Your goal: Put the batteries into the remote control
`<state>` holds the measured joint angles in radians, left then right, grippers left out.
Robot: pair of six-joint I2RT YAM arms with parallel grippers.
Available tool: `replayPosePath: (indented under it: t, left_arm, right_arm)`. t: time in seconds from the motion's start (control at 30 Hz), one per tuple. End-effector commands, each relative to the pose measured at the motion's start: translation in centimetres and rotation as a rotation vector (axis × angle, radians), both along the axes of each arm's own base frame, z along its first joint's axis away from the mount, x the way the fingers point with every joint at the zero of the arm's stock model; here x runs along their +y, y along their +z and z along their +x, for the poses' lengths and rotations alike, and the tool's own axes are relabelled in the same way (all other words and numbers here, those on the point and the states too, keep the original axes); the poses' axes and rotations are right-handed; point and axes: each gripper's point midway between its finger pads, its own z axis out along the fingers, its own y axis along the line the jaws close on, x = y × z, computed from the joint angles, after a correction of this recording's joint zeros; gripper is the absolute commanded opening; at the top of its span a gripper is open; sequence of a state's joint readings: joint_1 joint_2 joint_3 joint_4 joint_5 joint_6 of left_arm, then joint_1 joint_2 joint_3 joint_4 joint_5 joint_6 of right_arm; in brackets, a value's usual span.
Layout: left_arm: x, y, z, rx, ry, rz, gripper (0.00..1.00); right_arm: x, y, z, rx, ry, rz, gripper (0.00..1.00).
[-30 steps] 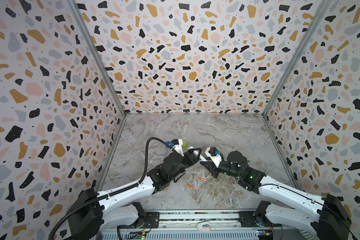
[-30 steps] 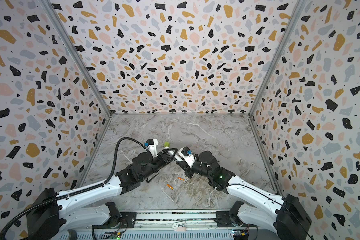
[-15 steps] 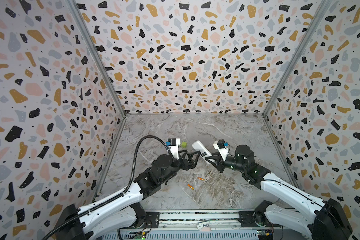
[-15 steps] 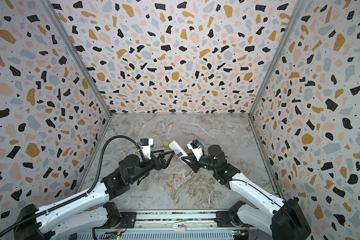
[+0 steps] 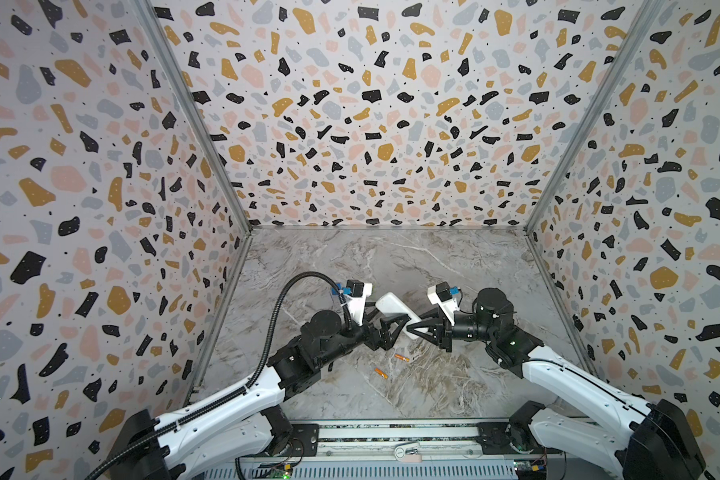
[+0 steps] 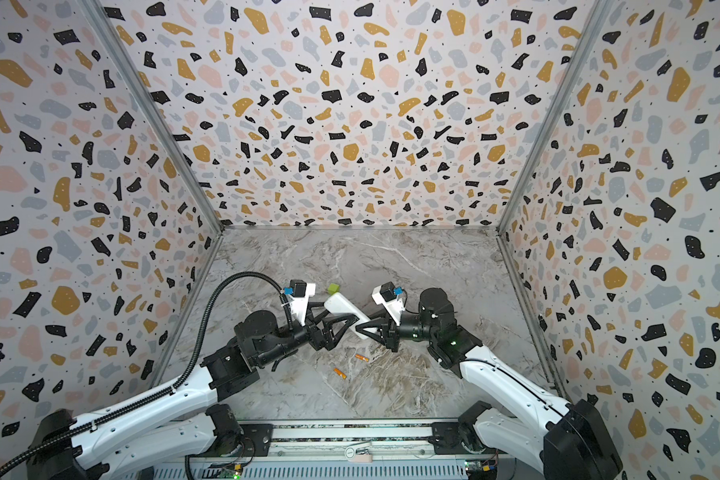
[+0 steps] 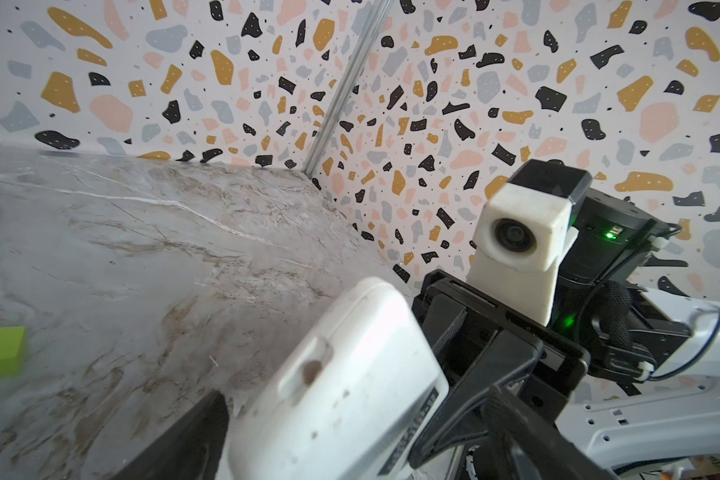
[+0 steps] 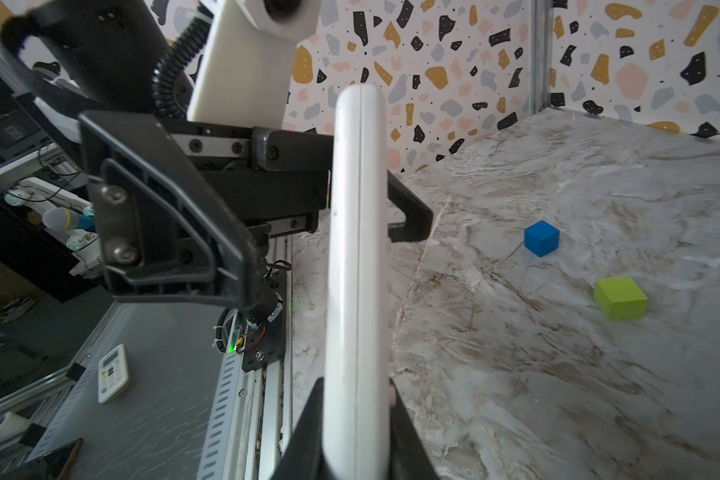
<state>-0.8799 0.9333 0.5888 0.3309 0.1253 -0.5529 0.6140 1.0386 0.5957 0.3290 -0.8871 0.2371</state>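
Left claw has just sprung wide. A sec ago it was only part open, well up and tight against the other one. Now its jaws straddle the far-left end of the remote control, one each side, and seem clear of it, tho I can't tell if the far jaw brushes the case.

Right claw hasn't changed: jaws nearly together, clamped on the remote's near-right end. It holds the remote up off the desk, slanting far-left to near-right, white back showing.

So the right claw alone carries the remote. Left is prob. lining up a re-grip or going for the battery cover, which looks shut in the left wrist view.

The batteries both lie on the desk just near of the claws, untouched, so nothing's loaded yet. Green cube sits just beyond the remote's far end, w/ a blue cube near it.
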Motion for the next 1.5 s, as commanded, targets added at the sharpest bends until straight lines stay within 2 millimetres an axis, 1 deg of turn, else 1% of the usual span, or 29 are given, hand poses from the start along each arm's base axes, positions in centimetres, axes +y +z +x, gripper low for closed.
replayPosePath:
  t: [0.0, 0.23, 0.33, 0.47, 0.6, 0.67, 0.73, 0.77, 0.83, 0.97, 1.0, 1.1, 1.17, 1.27, 1.37, 1.47]
  left_arm:
    - [-0.9, 1.8, -0.9, -0.070, -0.081, -0.060, 0.89]
    - [-1.4, 1.7, -1.3, -0.067, -0.115, -0.077, 0.68]
    - [-1.5, 1.8, -1.4, -0.066, -0.121, -0.094, 0.61]
    - [-1.6, 1.9, -1.5, -0.063, -0.131, -0.118, 0.45]
    - [-1.7, 1.8, -1.6, -0.057, -0.140, -0.128, 0.33]
    - [-1.7, 1.7, -1.6, -0.055, -0.139, -0.127, 0.27]
    - [-1.7, 1.7, -1.6, -0.053, -0.141, -0.133, 0.17]
    - [-1.7, 1.8, -1.7, -0.054, -0.144, -0.137, 0.14]
    - [-1.7, 1.9, -1.7, -0.054, -0.143, -0.146, 0.06]
    - [-1.3, 2.0, -1.2, -0.046, -0.103, -0.155, 0.00]
    - [-1.2, 2.0, -1.0, -0.040, -0.092, -0.159, 0.00]
    - [-0.7, 1.8, -0.1, -0.014, -0.032, -0.174, 0.00]
    - [-0.2, 1.4, 0.7, 0.016, 0.028, -0.183, 0.00]
    - [1.0, 0.9, 1.9, 0.061, 0.123, -0.226, 0.00]
    - [1.9, 0.3, 2.6, 0.101, 0.186, -0.288, 0.00]
    - [2.8, -0.2, 2.8, 0.124, 0.227, -0.357, 0.00]
  right_arm:
    - [0.1, 2.1, -1.1, -0.036, 0.072, 0.047, 0.00]
    - [0.0, 2.5, -1.6, -0.046, 0.099, 0.059, 0.00]
    - [0.0, 2.5, -1.7, -0.044, 0.109, 0.061, 0.00]
    - [0.0, 2.6, -1.8, -0.040, 0.117, 0.068, 0.01]
    - [-0.1, 2.8, -1.7, -0.025, 0.126, 0.081, 0.02]
    - [-0.1, 2.9, -1.7, -0.013, 0.127, 0.090, 0.04]
    - [-0.2, 3.2, -1.7, -0.005, 0.128, 0.103, 0.07]
    - [-0.3, 3.3, -1.7, -0.005, 0.129, 0.109, 0.10]
    - [-0.4, 3.7, -1.7, -0.004, 0.122, 0.121, 0.19]
    - [-0.7, 3.8, -1.2, 0.011, 0.088, 0.128, 0.40]
    - [-0.8, 3.8, -1.0, 0.018, 0.079, 0.127, 0.44]
    - [-1.0, 3.4, 0.0, 0.043, 0.025, 0.119, 0.56]
    - [-1.4, 3.1, 1.0, 0.071, -0.026, 0.115, 0.63]
    - [-2.1, 2.2, 2.5, 0.129, -0.107, 0.105, 0.70]
    - [-2.7, 0.9, 3.9, 0.217, -0.186, 0.098, 0.72]
    - [-2.6, -0.4, 4.2, 0.287, -0.203, 0.089, 0.73]
